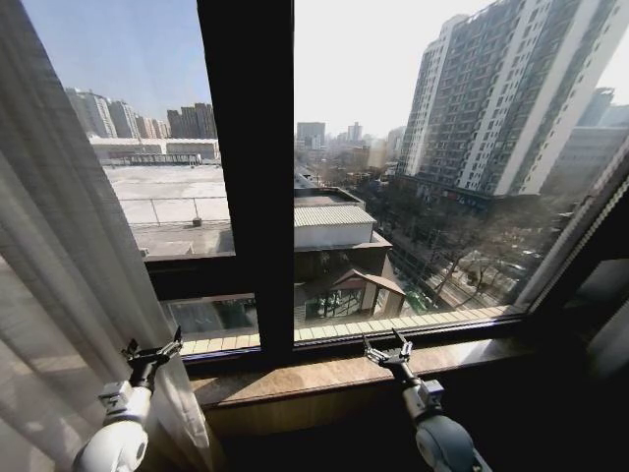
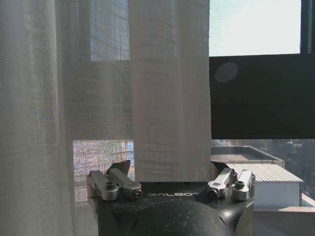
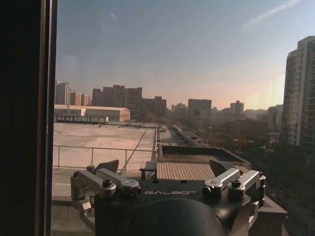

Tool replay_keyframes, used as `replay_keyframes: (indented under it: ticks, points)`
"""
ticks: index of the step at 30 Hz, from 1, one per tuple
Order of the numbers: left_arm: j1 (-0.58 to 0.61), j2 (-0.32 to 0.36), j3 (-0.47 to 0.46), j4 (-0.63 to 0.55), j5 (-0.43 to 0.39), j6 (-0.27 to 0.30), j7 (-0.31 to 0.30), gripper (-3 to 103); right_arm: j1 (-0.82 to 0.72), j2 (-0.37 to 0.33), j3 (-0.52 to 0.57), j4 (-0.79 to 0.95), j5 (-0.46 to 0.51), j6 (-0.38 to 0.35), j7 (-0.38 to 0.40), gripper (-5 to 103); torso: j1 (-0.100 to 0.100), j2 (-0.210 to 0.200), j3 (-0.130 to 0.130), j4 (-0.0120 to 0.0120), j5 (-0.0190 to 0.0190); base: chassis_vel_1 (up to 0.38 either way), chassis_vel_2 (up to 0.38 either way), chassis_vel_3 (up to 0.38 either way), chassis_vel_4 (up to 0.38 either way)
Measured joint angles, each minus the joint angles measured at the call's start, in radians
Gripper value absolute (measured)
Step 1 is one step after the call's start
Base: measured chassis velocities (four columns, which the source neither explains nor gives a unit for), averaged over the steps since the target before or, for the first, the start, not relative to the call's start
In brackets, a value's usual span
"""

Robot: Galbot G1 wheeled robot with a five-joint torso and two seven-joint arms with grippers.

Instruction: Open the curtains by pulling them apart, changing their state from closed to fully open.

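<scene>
From the head view we see the window largely uncovered: the left sheer curtain panel (image 1: 69, 275) is gathered at the far left, hanging in pleats from the top of the picture down past our left arm, and a narrow strip of the right curtain panel (image 1: 575, 236) runs slantwise along the right edge of the glass. Between them stands the black window frame bar (image 1: 246, 177), with the city buildings beyond and a wooden window sill (image 1: 324, 374) below. Our left gripper (image 1: 152, 351) is raised just beside the inner edge of the left panel, its fingers spread apart with no fabric between them; in the left wrist view the same gripper (image 2: 170, 184) faces the pleated cloth (image 2: 98, 88), which hangs close in front of it, though we cannot tell whether it touches. Our right gripper (image 1: 387, 347) hovers over the sill, to the right of the frame bar and well apart from either panel, fingers likewise spread and holding nothing; in the right wrist view it (image 3: 167, 184) looks straight out at the rooftops.
</scene>
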Motion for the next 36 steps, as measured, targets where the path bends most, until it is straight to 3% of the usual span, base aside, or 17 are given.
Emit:
replay_keyframes:
  ticks: [1, 4, 7, 10, 12, 13, 20, 22, 27, 36]
  points:
    - [0.0, 0.0, 0.0, 0.0, 0.0, 0.0, 0.0, 89, 0.0, 0.0, 0.0, 0.0, 0.0, 0.0, 0.0, 100, 0.0, 0.0, 0.0, 0.0, 0.0, 0.0, 0.0, 0.0, 0.0]
    - [-0.004, 0.0, -0.003, 0.008, -0.001, -0.014, 0.0, 73, 0.0, 0.0, 0.0, 0.0, 0.0, 0.0, 0.0, 100, 0.0, 0.0, 0.0, 0.0, 0.0, 0.0, 0.0, 0.0, 0.0]
    - [-0.003, -0.002, -0.006, 0.009, 0.0, -0.022, 0.001, 68, 0.0, 0.0, 0.0, 0.0, 0.0, 0.0, 0.0, 100, 0.0, 0.0, 0.0, 0.0, 0.0, 0.0, 0.0, 0.0, 0.0]
    - [0.001, -0.009, -0.01, 0.009, 0.002, -0.027, 0.001, 51, 0.0, 0.0, 0.0, 0.0, 0.0, 0.0, 0.0, 100, 0.0, 0.0, 0.0, 0.0, 0.0, 0.0, 0.0, 0.0, 0.0]
    - [0.002, -0.01, -0.01, 0.009, 0.003, -0.027, 0.001, 51, 0.0, 0.0, 0.0, 0.0, 0.0, 0.0, 0.0, 100, 0.0, 0.0, 0.0, 0.0, 0.0, 0.0, 0.0, 0.0, 0.0]
    - [0.004, -0.015, -0.011, 0.008, 0.005, -0.028, 0.001, 40, 0.0, 0.0, 0.0, 0.0, 0.0, 0.0, 0.0, 100, 0.0, 0.0, 0.0, 0.0, 0.0001, 0.0, 0.0, 0.0, 0.0]
    - [0.011, -0.022, -0.015, 0.005, 0.008, -0.033, 0.003, 18, 0.0, 0.0, 0.0, 0.0, 0.0, 0.0, 0.0, 100, 0.0, 0.0, 0.0, 0.0, 0.0001, 0.0, 0.0, 0.0, 0.0]
    - [0.018, -0.026, -0.019, 0.0, 0.008, -0.036, 0.005, 7, 0.0, 0.0, 0.0, 0.0, 0.0, 0.0, 0.0, 100, 0.0, 0.0, 0.0, 0.0, 0.0001, 0.0, 0.0, 0.0, 0.0]
    - [0.037, -0.031, -0.032, -0.009, 0.008, -0.045, 0.011, 0, 0.0, 0.0, 0.0, 0.0, 0.0, 0.0, 0.0, 100, 0.0, 0.0, 0.0, 0.0, 0.0001, 0.0, 0.0, 0.0, 0.0]
    - [0.057, -0.037, -0.048, -0.026, 0.01, -0.049, 0.012, 0, 0.0, 0.0, 0.0, 0.0, 0.0, 0.0, 0.0, 100, 0.0, 0.0, 0.0, 0.0, 0.0001, 0.033, 0.02, -0.025, -0.017]
